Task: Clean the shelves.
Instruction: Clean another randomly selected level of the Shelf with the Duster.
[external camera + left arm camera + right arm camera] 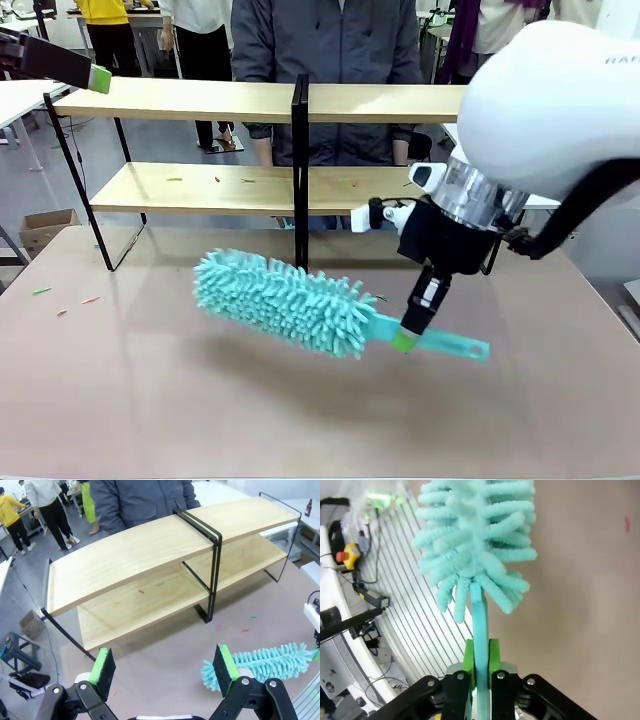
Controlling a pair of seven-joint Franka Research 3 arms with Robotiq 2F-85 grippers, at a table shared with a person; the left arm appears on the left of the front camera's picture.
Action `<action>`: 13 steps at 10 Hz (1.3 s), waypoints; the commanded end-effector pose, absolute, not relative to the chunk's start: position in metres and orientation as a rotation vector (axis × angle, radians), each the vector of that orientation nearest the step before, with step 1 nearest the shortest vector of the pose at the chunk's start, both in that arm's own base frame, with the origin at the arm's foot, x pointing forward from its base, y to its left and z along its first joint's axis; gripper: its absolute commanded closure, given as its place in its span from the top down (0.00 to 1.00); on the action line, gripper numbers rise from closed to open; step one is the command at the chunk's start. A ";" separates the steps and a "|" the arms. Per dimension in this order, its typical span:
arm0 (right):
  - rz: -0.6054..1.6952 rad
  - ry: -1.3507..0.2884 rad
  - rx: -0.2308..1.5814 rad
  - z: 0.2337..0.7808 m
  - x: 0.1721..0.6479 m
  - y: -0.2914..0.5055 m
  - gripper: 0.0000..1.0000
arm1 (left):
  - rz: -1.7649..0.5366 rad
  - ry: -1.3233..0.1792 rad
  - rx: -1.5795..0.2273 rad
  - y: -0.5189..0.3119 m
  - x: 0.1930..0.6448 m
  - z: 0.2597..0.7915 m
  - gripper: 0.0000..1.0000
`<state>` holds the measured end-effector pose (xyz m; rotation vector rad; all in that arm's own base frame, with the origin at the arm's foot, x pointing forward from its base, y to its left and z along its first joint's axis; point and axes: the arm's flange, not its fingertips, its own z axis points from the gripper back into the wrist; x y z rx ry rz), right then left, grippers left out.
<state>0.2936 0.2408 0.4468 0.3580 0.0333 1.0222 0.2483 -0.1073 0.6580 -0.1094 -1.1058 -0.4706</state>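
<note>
The shelves (250,100) stand across the far side of the table: two long light wooden boards in a thin black frame with a central black post (300,170). Small coloured scraps lie on the lower board (150,602). My right gripper (407,338) is shut on the flat handle of a teal fluffy duster (280,300), which hovers just above the table in front of the shelves, head pointing left. In the right wrist view the duster (475,545) stands up from the gripper (481,662). My left gripper (162,672) is open, high at the far left, looking down at the shelves (140,555).
A person in a dark grey jacket (330,60) stands right behind the shelves. Coloured scraps (62,300) lie on the brown table at the left. A cardboard box (45,225) sits on the floor at the left. More scraps (245,629) lie by the shelf's central post.
</note>
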 end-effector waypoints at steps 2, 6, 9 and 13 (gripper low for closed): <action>0.941 0.037 0.295 0.465 0.322 0.303 0.12 | -0.468 -1.113 -0.113 -0.106 0.247 0.655 1.00; 0.885 -0.187 0.335 0.490 0.350 0.354 0.12 | -0.468 -1.113 -0.113 -0.106 0.247 0.655 1.00; 0.690 -0.293 0.346 0.492 0.372 0.384 0.12 | -0.468 -1.113 -0.113 -0.106 0.247 0.655 1.00; 0.354 -0.288 0.350 0.499 0.400 0.418 0.12 | -0.468 -1.113 -0.113 -0.106 0.247 0.655 1.00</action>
